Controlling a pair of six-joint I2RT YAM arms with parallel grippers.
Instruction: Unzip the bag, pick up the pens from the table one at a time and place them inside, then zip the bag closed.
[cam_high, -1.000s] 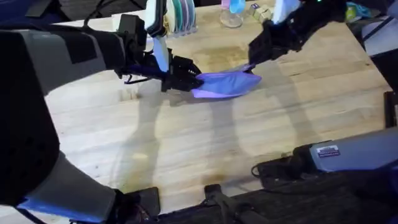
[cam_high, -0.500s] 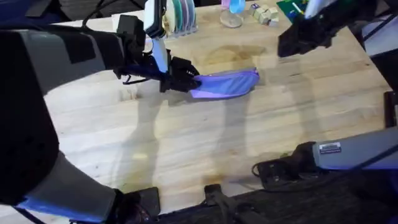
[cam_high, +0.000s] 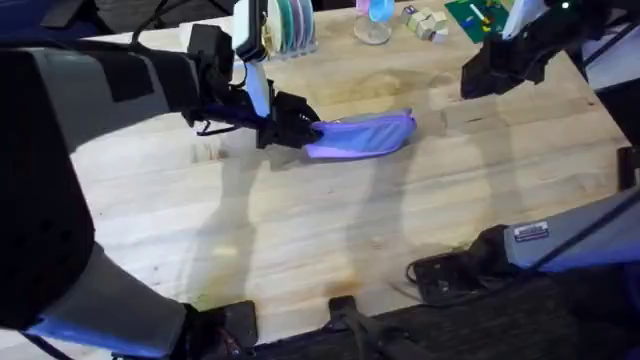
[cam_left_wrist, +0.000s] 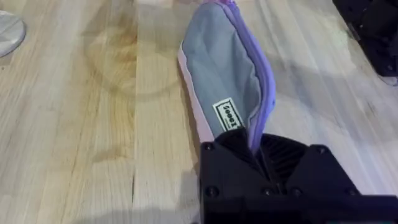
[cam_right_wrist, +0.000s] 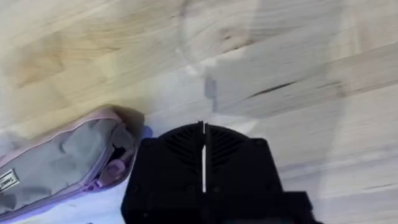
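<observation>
Overhead, the bag lies on the counter — its left end clamped in the left tool. Well apart, the right tool hangs above the counter's far right, fingers pressed together, gripping nothing.

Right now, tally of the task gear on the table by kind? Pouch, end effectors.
Lavender pouch: 1
End effectors: 2, left end effector clamped on the pouch's end, right end effector off it
Total: 3
</observation>
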